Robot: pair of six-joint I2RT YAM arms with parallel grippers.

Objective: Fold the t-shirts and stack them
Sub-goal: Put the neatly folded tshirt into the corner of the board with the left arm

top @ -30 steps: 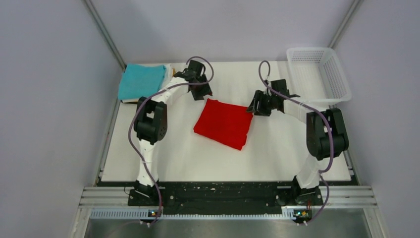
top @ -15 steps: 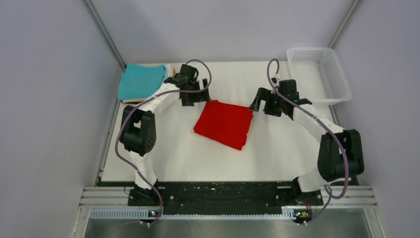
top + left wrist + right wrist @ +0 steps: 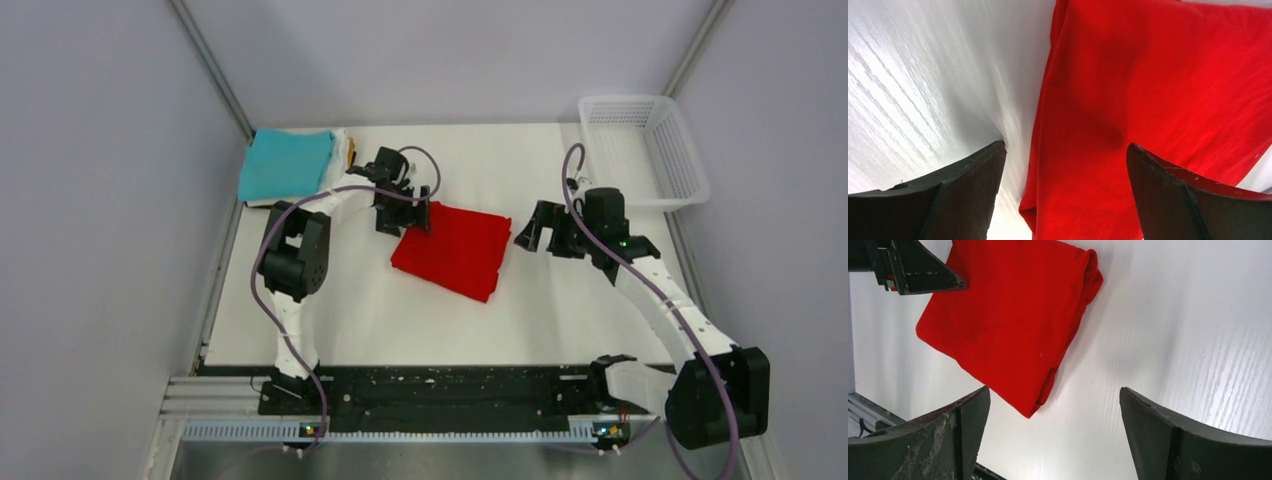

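The white table (image 3: 350, 320) fills the middle of the top view. On it, just left of centre, the red t-shirt (image 3: 455, 250) lies folded into a tilted rectangle. A white mesh basket (image 3: 690, 170) stands at the upper right corner. At the upper left corner sits a stack of folded t-shirts with the teal t-shirt (image 3: 285, 165) on top and white and yellow-orange edges (image 3: 349, 150) showing at its right side.

The left arm (image 3: 300, 250) reaches to the red shirt's upper left corner. The left jaws are spread wide across that edge, one finger (image 3: 963, 195) above bare table, the other (image 3: 1188, 195) above red cloth, gripping nothing.

The right arm (image 3: 660, 300) ends just beside the shirt's right edge. The right jaws are spread wide and empty.
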